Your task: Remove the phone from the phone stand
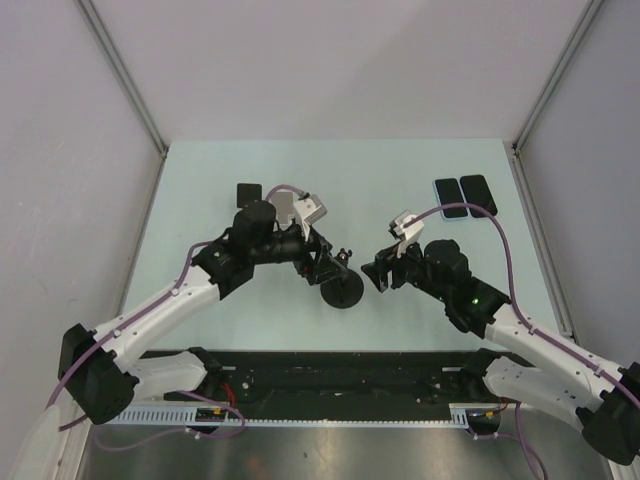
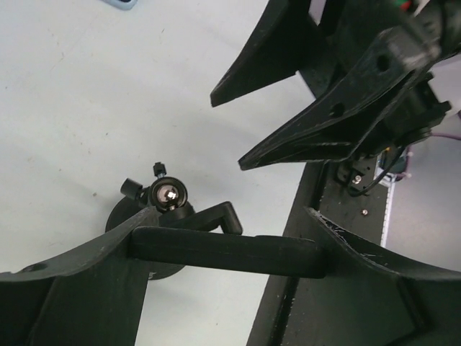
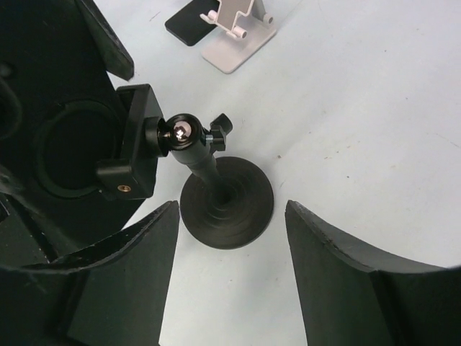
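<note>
A black phone stand (image 1: 342, 290) with a round base, a stem and a ball head stands mid-table; it also shows in the right wrist view (image 3: 227, 202) and the left wrist view (image 2: 167, 196). My left gripper (image 1: 325, 262) is shut on a black phone (image 2: 223, 252), seen edge-on between its fingers. In the right wrist view the phone (image 3: 65, 151) shows a round ring on its back and lies against the stand's holder (image 3: 133, 148). My right gripper (image 1: 378, 272) is open and empty, its fingers in the air to the right of the stand.
Two phones (image 1: 450, 200) (image 1: 478, 193) lie flat at the back right. Another black phone (image 1: 248, 192) lies at the back left beside a white stand (image 3: 238, 32). A black rail (image 1: 330, 370) runs along the near edge.
</note>
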Tool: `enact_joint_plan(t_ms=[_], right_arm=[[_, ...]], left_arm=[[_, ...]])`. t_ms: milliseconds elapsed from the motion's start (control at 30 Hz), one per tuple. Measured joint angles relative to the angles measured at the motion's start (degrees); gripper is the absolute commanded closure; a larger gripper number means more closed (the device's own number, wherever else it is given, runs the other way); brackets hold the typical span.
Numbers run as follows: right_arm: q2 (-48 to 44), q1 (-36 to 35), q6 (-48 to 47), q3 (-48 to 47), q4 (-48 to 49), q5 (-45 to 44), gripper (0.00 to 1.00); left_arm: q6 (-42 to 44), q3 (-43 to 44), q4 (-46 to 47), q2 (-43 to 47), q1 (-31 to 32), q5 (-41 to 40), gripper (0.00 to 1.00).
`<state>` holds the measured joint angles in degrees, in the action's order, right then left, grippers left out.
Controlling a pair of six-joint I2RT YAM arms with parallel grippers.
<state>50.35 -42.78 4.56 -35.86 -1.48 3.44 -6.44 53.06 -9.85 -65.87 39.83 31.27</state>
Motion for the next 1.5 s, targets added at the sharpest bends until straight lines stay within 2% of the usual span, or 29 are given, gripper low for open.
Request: enact_joint_plan(t_ms=[233, 367, 600, 867, 1067, 1333, 1433, 1500], right_arm=[[-0.8, -1.3, -0.1, 0.1, -1.4, -1.5, 0.24], [-3.7, -2.2, -0.1, 0.2, -1.7, -2.2, 0.20], [-11.2, -3.3, -0.2, 0.2, -1.7, -3.7, 0.12], [-15.0, -4.6, -0.3, 0.2, -0.3, 0.2, 0.09], [-12.9, -5.9, -0.7, 0.2, 3.6, 3.6, 0.12], [-6.4, -6.8, -1.6, 0.2, 10.2, 4.4, 0.22], [-5.2, -6.9, -1.7, 0.2, 12.5, 4.3, 0.29], [-4.4, -6.9, -1.8, 0.2, 13.9, 4.4, 0.38]], left_arm=[[-3.0, 0.0, 2.5, 1.8, 0.0, 2.2, 1.00], [-6.5, 0.6, 2.6, 3.6, 0.0, 0.9, 1.00], [-15.5, 2.8, 3.3, 8.8, -0.1, -10.1, 1.00], [-28.0, 4.1, 4.7, 10.1, -0.1, -22.5, 1.00], [-35.8, 4.1, 4.7, 9.1, -0.2, -23.8, 1.00], [-42.0, 4.1, 4.7, 8.1, -0.2, -21.9, 1.00], [-43.4, 4.1, 5.1, 7.6, -0.2, -20.7, 1.00], [-44.4, 4.1, 5.9, 7.3, -0.1, -19.6, 1.00]])
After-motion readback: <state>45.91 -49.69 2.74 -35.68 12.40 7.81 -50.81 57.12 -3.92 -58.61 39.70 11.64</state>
